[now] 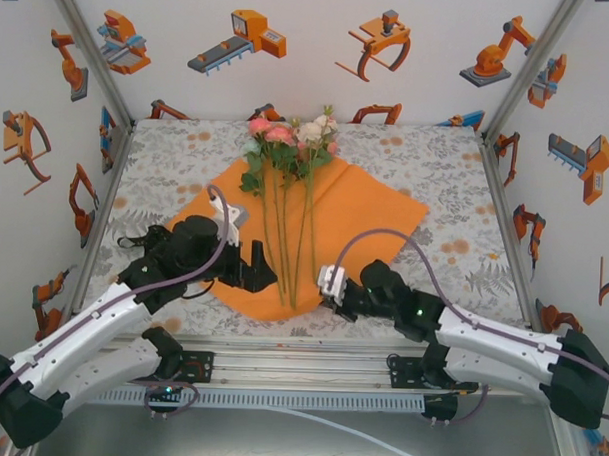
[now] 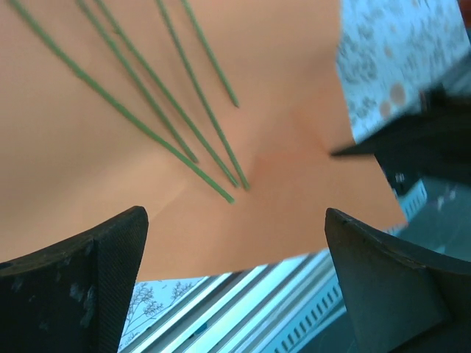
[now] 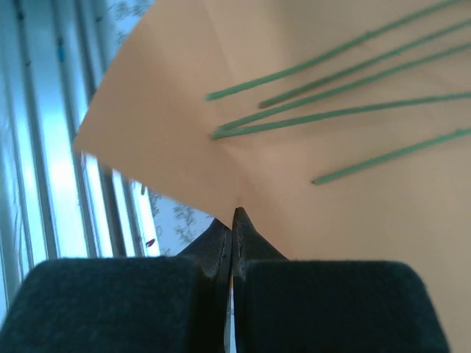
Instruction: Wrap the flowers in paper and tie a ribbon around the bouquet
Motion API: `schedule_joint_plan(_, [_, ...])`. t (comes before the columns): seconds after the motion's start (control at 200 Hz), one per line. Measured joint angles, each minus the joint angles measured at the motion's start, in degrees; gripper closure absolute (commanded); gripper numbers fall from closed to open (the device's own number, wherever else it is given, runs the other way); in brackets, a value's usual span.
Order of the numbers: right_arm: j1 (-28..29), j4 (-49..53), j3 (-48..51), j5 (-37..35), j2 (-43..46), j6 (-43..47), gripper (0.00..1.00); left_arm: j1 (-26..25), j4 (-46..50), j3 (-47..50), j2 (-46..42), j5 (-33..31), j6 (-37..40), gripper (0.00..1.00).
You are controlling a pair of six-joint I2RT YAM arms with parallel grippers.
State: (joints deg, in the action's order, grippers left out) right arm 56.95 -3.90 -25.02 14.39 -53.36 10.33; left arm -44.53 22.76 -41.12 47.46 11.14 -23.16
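I judged the step in hand to be the first fold of the wrap. The paper (image 1: 375, 205) lay flat on the worktop (image 1: 456, 173) as a diamond. The flowers (image 1: 288, 137) lay on it, blooms at the far corner and stems (image 2: 121, 100) running toward the near corner.

The right claw (image 1: 328, 284) was closed tight at the near-right edge of the sheet, just right of the stem ends. In the right wrist view its tips (image 3: 234, 217) met that edge. I could not tell whether paper was actually caught between them.

The left claw (image 1: 261, 272) stood wide and held nothing. It hung over the near-left part of the sheet, close to the stems on their left side.

To do it well, I would have tested the right grip with a small lift before committing. If the edge rose, I would have carried it low and leftward over the stems rather than pulling it toward the near side, since the sheet could slide and drag the bunch along. The left claw looked well placed to come down and pin the stems or the sheet. I reckoned the stems were light and would roll easily, so a slow sweep suited them.

My count was one orange sheet and one bunch of flowers. Five stem ends (image 3: 338, 115) showed in each wrist view. The blooms were too crowded for a sure number. There were two arms and two claws.
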Motion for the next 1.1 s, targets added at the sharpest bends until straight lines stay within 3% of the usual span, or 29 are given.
schedule_joint_plan(0.24, [-11.7,-4.2,-6.3,3.4,-11.9,-8.8,1.00,-10.6,-1.4,-1.1,6.3,1.2,8.7,0.03])
schedule_joint_plan(0.541, [-16.5,-8.2,-10.0,5.8,-22.4,-13.7,1.00,-13.7,-4.7,-1.2,20.2,-1.3,12.5,0.01])
schedule_joint_plan(0.761, [-18.6,-11.9,-10.4,7.3,-24.0,-16.6,0.98,-14.1,-7.1,-1.2,28.5,-3.9,10.9,0.38])
schedule_joint_plan(0.876, [-19.4,-11.8,-10.8,7.0,-25.0,-17.5,0.97,-14.1,-7.7,-1.2,29.7,-5.0,9.1,0.69])
schedule_joint_plan(0.911, [-20.1,-11.6,-10.8,7.0,-25.1,-17.9,0.92,-14.1,-8.0,-1.2,29.7,-5.6,8.7,0.74])
schedule_joint_plan(1.051, [-23.8,-8.6,-11.0,8.3,-24.4,-17.3,0.55,-13.8,-8.6,-1.2,29.6,-8.3,6.8,0.86])
schedule_joint_plan(1.096, [-24.9,-6.7,-11.2,9.4,-23.8,-16.4,0.50,-13.3,-8.6,-1.2,29.6,-8.8,6.6,0.91])
